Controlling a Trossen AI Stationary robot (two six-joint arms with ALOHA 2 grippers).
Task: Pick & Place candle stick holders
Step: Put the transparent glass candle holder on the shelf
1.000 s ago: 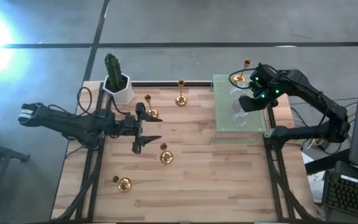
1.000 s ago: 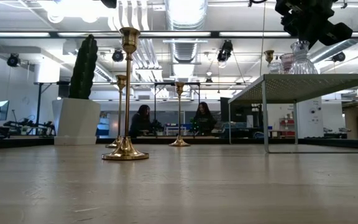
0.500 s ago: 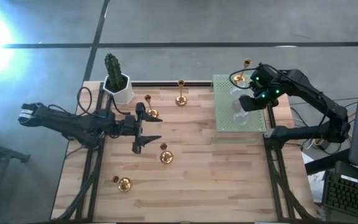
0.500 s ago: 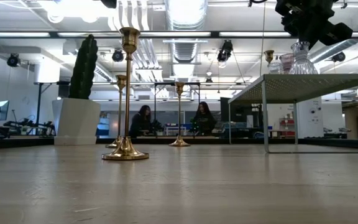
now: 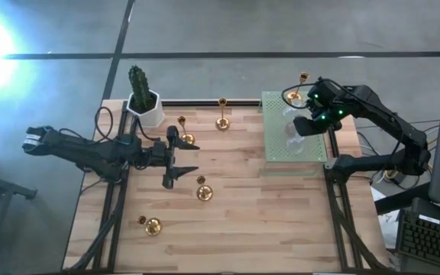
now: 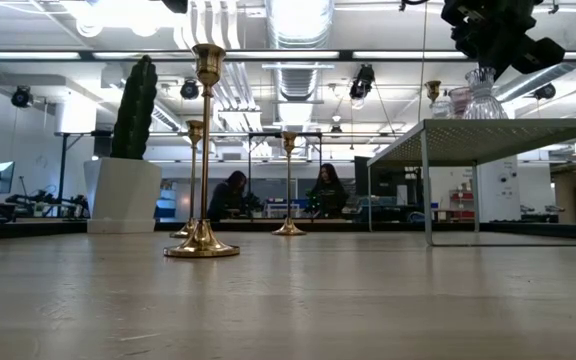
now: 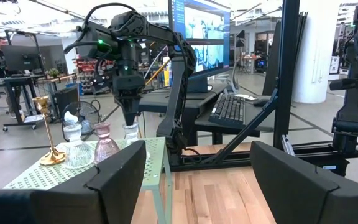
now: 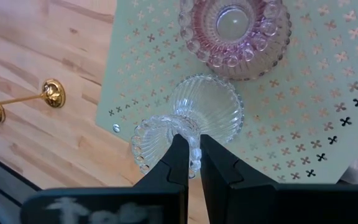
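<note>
The wooden table (image 5: 281, 221) carries a green perforated mat (image 5: 277, 156) raised on legs at its far right corner, and a white pot with a cactus (image 5: 142, 98) at its far left corner. The left gripper (image 5: 180, 161) hangs over the table's left half, fingers spread wide, nothing between them. The right gripper (image 8: 190, 163) hovers above the mat's near part, fingers pressed together on the rim of a clear glass holder (image 8: 201, 112) standing there. A pinkish glass holder (image 8: 234, 28) stands just beside it. Gold candle stick holders (image 5: 202, 191) stand scattered over the bare wood, one more (image 5: 294, 94) at the mat's far edge.
</note>
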